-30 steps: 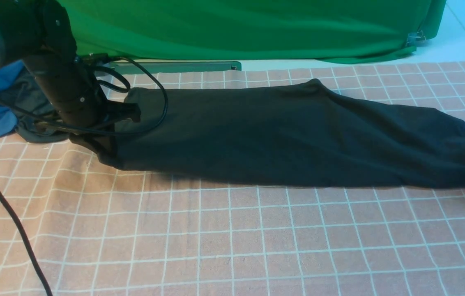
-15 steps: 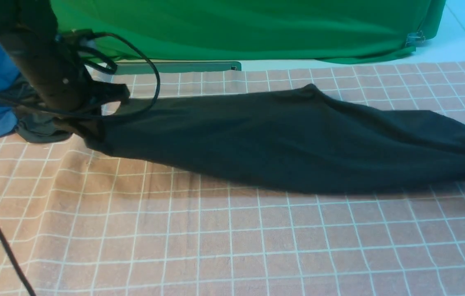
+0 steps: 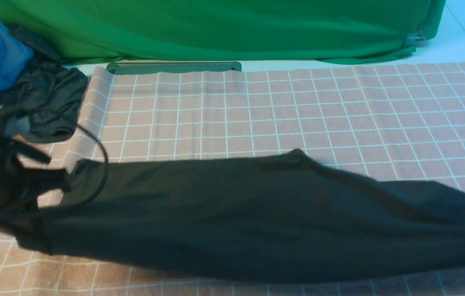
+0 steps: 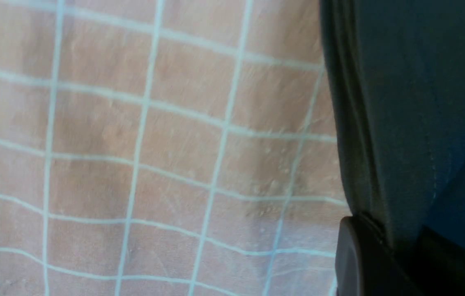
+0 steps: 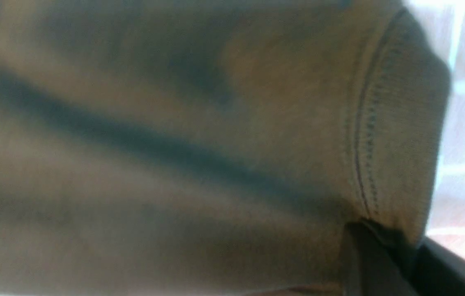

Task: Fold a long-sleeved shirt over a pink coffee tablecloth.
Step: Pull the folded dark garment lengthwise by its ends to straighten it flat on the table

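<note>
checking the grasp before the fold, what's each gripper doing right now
left gripper: closed, holding the shirt by its edge
right gripper: closed, holding the shirt by its stitched edge

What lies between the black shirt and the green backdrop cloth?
Bare pink tablecloth, with a flat dark green bar at its far edge; the front view shows this.

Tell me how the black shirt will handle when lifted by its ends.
Probably floppy: the shirt sags in the middle between its ends. Likely light, a thin knit with a stitched hem. Its edge may drag on the tablecloth.
</note>
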You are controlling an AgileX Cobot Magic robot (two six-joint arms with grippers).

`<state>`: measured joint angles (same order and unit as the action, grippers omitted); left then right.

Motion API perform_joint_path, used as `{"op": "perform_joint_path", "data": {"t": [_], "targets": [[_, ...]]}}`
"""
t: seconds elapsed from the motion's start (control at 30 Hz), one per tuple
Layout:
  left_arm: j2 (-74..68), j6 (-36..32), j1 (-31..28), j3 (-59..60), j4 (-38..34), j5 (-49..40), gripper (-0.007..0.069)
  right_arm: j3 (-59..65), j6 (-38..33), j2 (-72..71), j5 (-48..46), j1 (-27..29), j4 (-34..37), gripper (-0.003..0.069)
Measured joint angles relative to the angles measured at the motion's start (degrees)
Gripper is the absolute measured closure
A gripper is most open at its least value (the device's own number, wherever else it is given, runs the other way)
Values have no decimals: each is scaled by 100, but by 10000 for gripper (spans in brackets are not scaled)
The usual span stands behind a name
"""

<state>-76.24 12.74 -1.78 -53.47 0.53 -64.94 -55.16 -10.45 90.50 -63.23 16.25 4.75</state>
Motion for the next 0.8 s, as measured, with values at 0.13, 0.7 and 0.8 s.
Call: {"op": "perform_joint_path", "data": {"t": [0.13,0.7,0.8], "targets": [[388,0,-47,681,-6,384,577,684,118,-61,309,0,-141,536],[597,391,-58,742,2,778,232,407,455,-312,365,-20,26,342],[591,36,-58,533,-736,952,331,344,-244,-639,760,-340,1089,547]]}}
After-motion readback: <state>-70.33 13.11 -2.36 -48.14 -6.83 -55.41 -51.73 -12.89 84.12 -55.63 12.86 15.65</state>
